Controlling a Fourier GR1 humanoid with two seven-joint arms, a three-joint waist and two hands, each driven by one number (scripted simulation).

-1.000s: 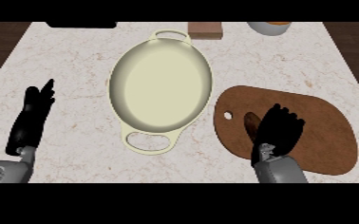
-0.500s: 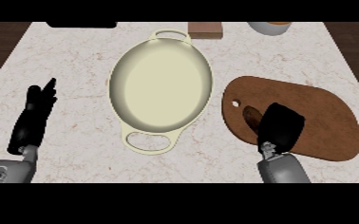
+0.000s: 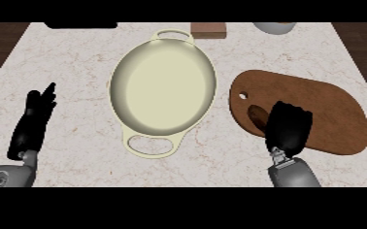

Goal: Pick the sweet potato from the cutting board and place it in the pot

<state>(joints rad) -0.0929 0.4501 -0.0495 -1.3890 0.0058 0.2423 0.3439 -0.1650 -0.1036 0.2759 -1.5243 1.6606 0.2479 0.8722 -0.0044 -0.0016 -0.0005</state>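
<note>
No readable text, labels or nos. anywhere (pot, board incl.).

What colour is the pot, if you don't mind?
The pot is pale cream, clearest in the head view.

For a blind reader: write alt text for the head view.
The right hand curls over a sweet potato on the brown cutting board, right of an empty cream pot. The left hand rests open at the left edge.

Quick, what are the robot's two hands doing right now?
Left hand: open, resting at the left, holding nothing.
Right hand: curled round the sweet potato on the cutting board.
</note>
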